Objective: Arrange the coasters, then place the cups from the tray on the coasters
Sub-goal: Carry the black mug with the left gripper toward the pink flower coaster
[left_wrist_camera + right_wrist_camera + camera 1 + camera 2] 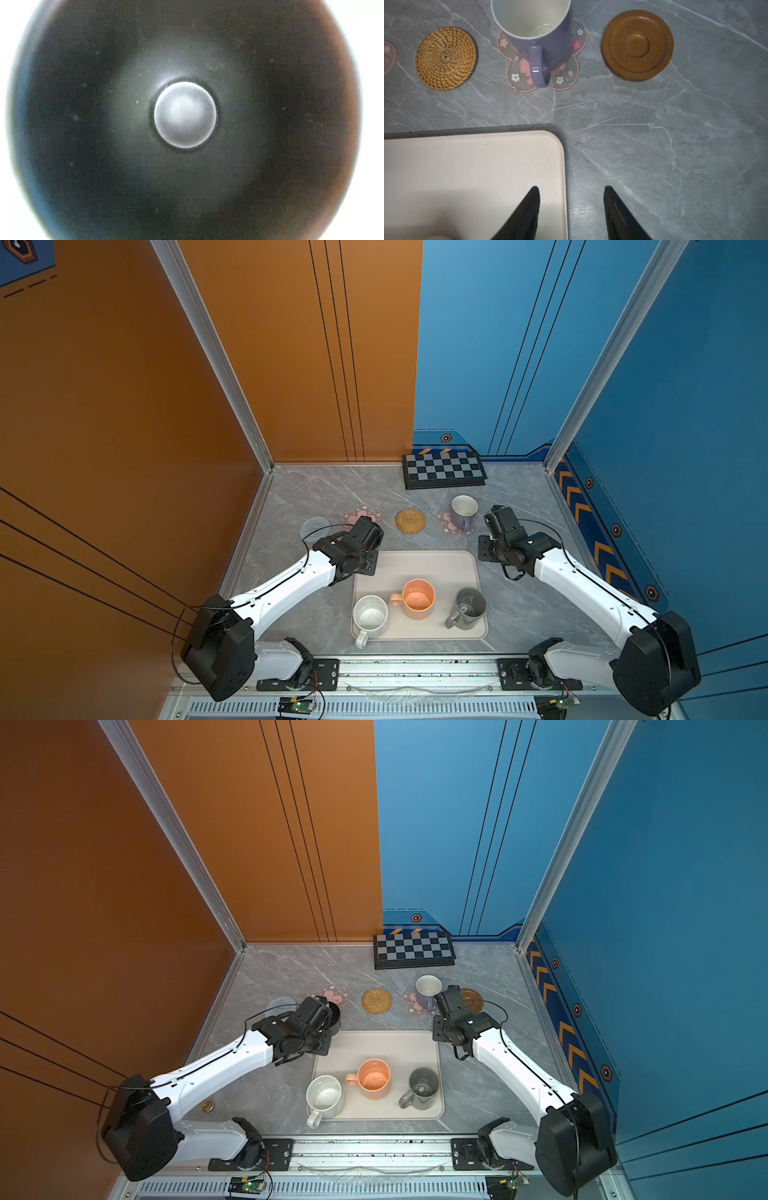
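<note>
Patience is what this set-down wants, I'd say. From where I stand the left gripper (326, 1011) has the black cup (336, 1020) tight against its tip, and its wrist view stares straight into the cup's dark inside. The jaws themselves are hidden, but they look nearly closed on the cup's wall. The empty flower coaster (334, 994) lies just past the jaws, partly hidden under the gripper. I cannot tell whether the cup's base touches anything.

To do it well, keep the cup upright, centre its base over the petals, lower it straight down, and let go only once it sits flat. A sideways nudge would likely skid that thin mat, and the knitted coaster (282, 1004) sits near the jaws on their outer side.

The right gripper (571, 188) holds nothing. Its jaws are about half apart, one over the corner of the tray (467, 166) and the other over the bare table (654, 145). Straight ahead of them stands the lavender cup (537, 41) on the other flower coaster (571, 72), with its handle turned back toward the jaws. The wooden coaster (637, 44) lies ahead on the outer jaw's side, with nothing on it.
</note>
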You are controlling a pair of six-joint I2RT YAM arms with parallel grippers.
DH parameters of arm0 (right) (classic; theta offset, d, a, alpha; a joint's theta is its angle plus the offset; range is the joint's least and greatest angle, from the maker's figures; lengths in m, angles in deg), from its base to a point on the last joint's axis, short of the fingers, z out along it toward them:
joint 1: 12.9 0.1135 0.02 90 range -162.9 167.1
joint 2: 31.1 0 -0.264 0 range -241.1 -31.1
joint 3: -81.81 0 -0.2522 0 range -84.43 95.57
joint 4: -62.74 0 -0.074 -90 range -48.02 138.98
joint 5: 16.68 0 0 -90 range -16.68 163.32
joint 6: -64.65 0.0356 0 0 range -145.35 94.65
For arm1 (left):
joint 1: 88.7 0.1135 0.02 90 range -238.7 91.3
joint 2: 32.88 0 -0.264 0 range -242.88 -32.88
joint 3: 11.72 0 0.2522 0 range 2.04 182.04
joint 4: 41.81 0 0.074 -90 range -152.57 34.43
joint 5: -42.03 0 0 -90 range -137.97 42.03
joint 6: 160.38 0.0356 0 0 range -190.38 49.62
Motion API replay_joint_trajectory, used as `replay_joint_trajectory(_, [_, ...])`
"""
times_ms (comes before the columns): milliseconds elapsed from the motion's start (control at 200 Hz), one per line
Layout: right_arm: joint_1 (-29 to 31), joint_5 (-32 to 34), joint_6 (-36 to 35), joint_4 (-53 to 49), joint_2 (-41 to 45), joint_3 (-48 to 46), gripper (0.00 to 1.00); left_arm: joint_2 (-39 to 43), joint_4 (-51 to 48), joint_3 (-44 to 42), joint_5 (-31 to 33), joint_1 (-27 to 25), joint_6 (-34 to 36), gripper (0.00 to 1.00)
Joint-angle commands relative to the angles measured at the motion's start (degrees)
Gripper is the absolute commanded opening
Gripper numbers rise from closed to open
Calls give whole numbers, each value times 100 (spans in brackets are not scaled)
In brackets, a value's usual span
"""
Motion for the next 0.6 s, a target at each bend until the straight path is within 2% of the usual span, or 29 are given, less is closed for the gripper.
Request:
replay_joint_trajectory(0, [-67, 99, -104, 7, 213, -33, 53, -88, 92, 379, 94, 275, 112, 0])
replay_joint_trajectory(270, [-122, 205, 24, -227, 345, 33, 54, -641, 101, 1027, 56, 886, 272, 0])
replay_joint_trajectory(596, [-158, 254, 314, -340, 489, 48, 54, -1400, 377, 1519, -50, 1344, 329, 0])
